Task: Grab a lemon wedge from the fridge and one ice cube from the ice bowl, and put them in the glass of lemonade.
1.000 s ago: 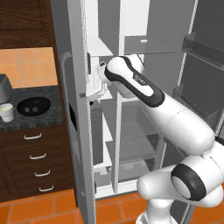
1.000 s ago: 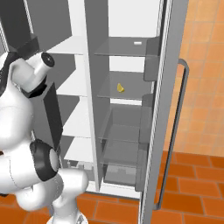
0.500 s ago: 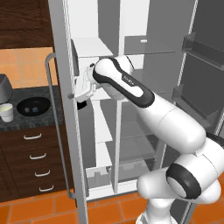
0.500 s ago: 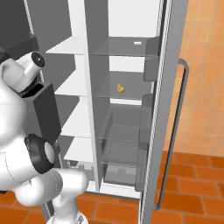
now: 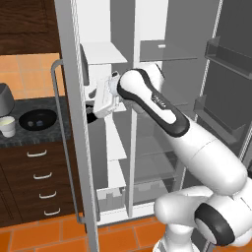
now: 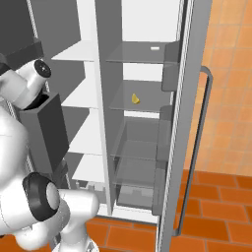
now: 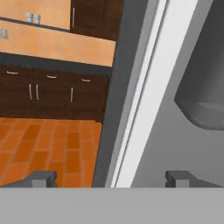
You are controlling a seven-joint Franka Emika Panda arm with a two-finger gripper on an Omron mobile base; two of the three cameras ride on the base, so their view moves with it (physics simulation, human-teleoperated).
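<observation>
Fridge [image 5: 74,147] left door swung wider, pincer [image 5: 92,106] inside edge

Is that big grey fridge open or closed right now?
Open: the fridge has both doors swung wide, baring its shelves and the lemon wedge on one.

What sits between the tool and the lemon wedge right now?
In the right base view, the fridge's vertical divider separates the lemon wedge on its glass shelf from the arm's side. The tool sits by the left door.
</observation>
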